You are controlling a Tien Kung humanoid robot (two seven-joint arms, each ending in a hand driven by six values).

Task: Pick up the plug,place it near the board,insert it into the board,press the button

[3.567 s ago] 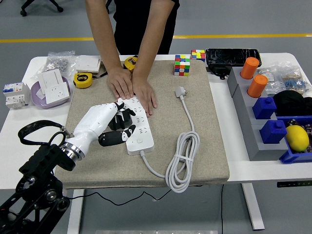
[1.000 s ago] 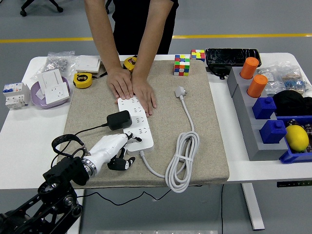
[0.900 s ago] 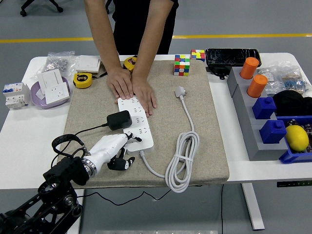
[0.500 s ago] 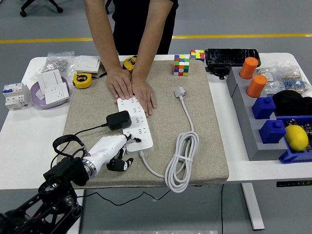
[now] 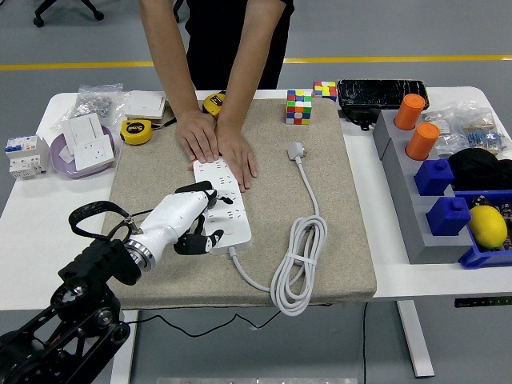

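A white power strip [image 5: 225, 206] lies on a beige mat [image 5: 336, 240] that covers the middle of the white table [image 5: 32, 232]. Its far end is pinned down by a person's two hands [image 5: 216, 144], laid flat and side by side on it from the far side. From the strip's near end a white cable [image 5: 300, 256] runs out, is coiled on the mat to the right, and ends in a white three-pin plug [image 5: 297, 150] lying loose farther back.

Around the mat, two yellow tape measures [image 5: 138, 131], a purple bowl [image 5: 62, 160] holding white wall sockets, a circuit breaker [image 5: 24, 154] and bagged parts are seen on the left. At the far edge two colour cubes [image 5: 299, 106] and a black case [image 5: 381, 92] stand. On the right, orange cylinders [image 5: 410, 111], blue blocks [image 5: 434, 177] and a yellow lemon [image 5: 488, 226] sit on grey and blue holders.

The left hand [image 5: 190, 218] is reached in from the lower left and rests over the strip's left edge. The black plug [image 5: 196, 192] is largely hidden under the hand; only a dark part is seen at the strip's left side, just near the person's hands. The black fingertips [image 5: 210, 238] stand apart over the strip, one over its middle sockets and one over its near end, and whether the plug is gripped cannot be told. The strip's button is not made out.
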